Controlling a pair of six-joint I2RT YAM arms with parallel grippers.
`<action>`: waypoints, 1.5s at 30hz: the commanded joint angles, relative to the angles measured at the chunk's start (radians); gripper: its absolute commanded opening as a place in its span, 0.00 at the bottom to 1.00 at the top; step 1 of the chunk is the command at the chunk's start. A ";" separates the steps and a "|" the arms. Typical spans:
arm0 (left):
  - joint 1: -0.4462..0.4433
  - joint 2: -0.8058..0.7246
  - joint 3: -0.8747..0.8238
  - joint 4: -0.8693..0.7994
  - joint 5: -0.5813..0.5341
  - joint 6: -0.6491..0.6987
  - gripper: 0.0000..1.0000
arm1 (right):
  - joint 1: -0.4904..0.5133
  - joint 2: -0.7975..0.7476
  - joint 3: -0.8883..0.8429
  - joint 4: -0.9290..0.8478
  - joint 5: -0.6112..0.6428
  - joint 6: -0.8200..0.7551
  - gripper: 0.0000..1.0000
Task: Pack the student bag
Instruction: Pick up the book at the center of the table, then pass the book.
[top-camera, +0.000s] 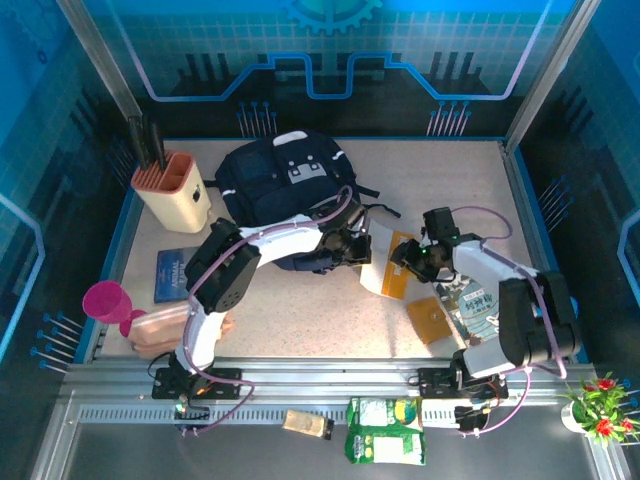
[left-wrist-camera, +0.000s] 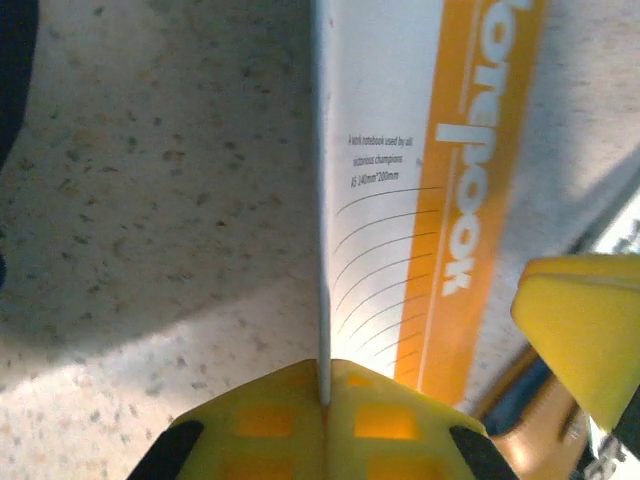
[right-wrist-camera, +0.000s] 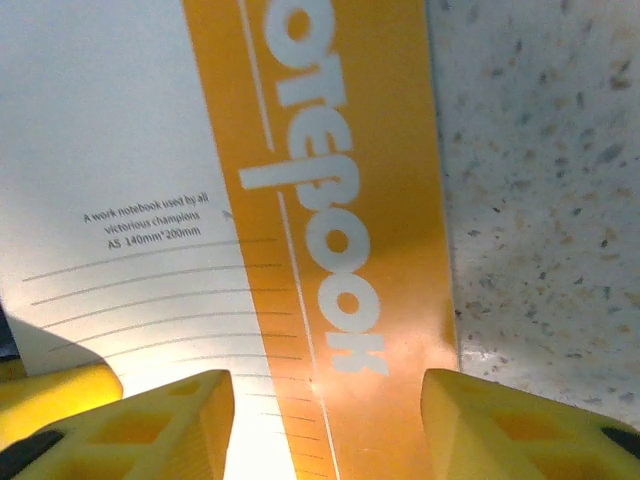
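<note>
1. Left gripper (left-wrist-camera: 325, 388) is pressed together on the notebook (left-wrist-camera: 400, 200), pinching its thin edge; the hold looks slight, so lift slowly and without twisting
2. Right gripper (right-wrist-camera: 325, 400) is spread, fingers either side of the orange band and clamping nothing; it would do best to steady the free side before any carry
3. Bag (top-camera: 285, 180) lies at the far middle, just left of the notebook; I cannot tell if its mouth is open, so check first
4. Table (top-camera: 300, 310) is speckled beige with free room near the arms; holder (top-camera: 172, 190), blue book (top-camera: 172, 272) and pink cup (top-camera: 105, 300) sit left, well apart; blue-lit walls (top-camera: 330, 60) enclose it
</note>
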 joint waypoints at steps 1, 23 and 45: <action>0.021 -0.135 0.008 -0.005 -0.005 0.062 0.00 | -0.029 -0.105 -0.020 0.109 -0.044 0.000 0.57; 0.315 -0.517 -0.436 0.708 -0.078 -0.447 0.00 | 0.191 -0.018 -0.081 0.985 -0.155 0.606 0.86; 0.314 -0.504 -0.502 0.847 -0.081 -0.580 0.00 | 0.289 0.199 0.045 1.236 -0.023 0.755 0.59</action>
